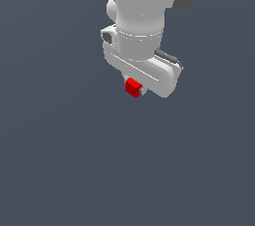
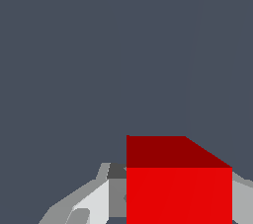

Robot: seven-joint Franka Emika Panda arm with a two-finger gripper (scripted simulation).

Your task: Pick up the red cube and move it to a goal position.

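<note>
The red cube (image 1: 133,87) is a tiny bright red block sitting just under the white hand of my arm in the exterior view. My gripper (image 1: 134,89) is shut on it, with a light grey fingertip (image 1: 142,90) showing at the cube's side. In the wrist view the red cube (image 2: 179,188) fills the space between the two grey fingers (image 2: 94,203), which press against its sides. The fingers are mostly hidden behind the hand in the exterior view.
A plain dark grey-blue surface (image 1: 60,160) lies all around the arm in both views. No other object shows.
</note>
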